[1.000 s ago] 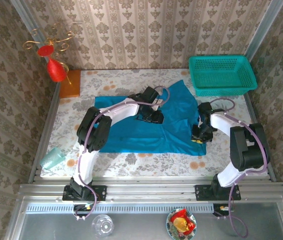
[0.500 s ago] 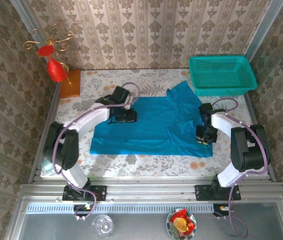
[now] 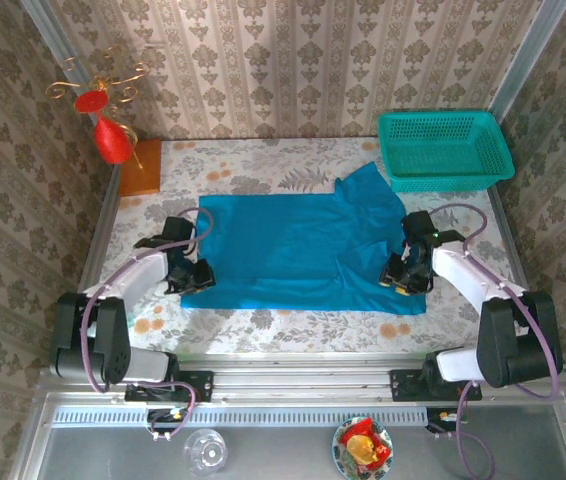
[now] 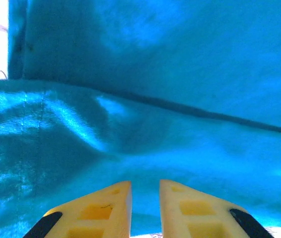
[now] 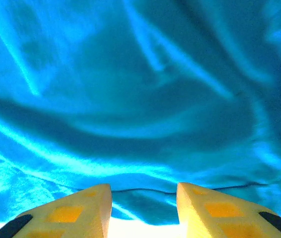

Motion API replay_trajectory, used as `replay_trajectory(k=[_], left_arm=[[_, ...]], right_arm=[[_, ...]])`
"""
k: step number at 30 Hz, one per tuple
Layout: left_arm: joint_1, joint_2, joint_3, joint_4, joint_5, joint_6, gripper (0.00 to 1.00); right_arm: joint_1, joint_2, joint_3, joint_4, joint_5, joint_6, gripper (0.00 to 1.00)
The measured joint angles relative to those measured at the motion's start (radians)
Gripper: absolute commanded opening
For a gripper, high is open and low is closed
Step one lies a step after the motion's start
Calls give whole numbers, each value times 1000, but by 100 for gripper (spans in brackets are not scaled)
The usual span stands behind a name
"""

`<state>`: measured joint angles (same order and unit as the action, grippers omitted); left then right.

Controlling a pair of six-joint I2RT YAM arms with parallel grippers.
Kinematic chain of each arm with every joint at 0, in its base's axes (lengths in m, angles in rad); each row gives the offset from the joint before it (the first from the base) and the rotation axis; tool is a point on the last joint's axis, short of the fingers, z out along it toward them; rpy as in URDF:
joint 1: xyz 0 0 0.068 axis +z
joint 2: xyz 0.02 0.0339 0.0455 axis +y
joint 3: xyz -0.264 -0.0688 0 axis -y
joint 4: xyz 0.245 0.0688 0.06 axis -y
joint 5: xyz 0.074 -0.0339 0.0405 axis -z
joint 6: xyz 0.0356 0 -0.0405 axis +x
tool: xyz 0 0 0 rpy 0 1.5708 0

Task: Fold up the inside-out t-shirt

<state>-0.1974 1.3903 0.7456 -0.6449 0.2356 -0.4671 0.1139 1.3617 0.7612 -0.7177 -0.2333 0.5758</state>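
Finding: the plain bright blue cloth t-shirt (image 3: 303, 250) lies spread nearly flat in the middle of the floral-patterned worktop (image 3: 283, 325). One sleeve points toward the teal plastic mesh basket (image 3: 445, 150) at the far right corner and ends just beside it. Your left gripper (image 3: 191, 277) sits at the garment's left edge with its fingers drawn close. The wrist view puts the stitched hem away from the tips, so I judge it is not pinching that edge. Your right gripper (image 3: 400, 278) sits over the near right corner with its fingers spread; the cloth edge lies loose between them and nothing is held. Assessment: this is the flattening step at its close, and the near side is already folded over the middle. Soft ridges show in the cloth near the right gripper. Next move, in my judgement: take two matching grips along the far side, and carry that side over the middle. Keep both lifts level so the thin cloth does not drag or bunch.
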Motion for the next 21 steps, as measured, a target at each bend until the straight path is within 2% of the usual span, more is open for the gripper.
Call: replay_trajectory(k=[4, 5, 8, 14, 21], left_arm=[[36, 28, -64, 32, 3, -36, 22], [45, 18, -74, 42, 6, -51, 22], [67, -32, -119, 72, 5, -102, 21], [133, -168, -215, 78, -3, -195, 25], [162, -287, -258, 0, -85, -282, 25]], right_arm=[[-35, 3, -110, 80, -79, 53, 53], [-47, 2, -132, 96, -88, 64, 58], [-67, -33, -158, 137, -115, 105, 62], [-68, -124, -224, 173, -116, 158, 64], [-68, -185, -260, 167, -126, 188, 62]])
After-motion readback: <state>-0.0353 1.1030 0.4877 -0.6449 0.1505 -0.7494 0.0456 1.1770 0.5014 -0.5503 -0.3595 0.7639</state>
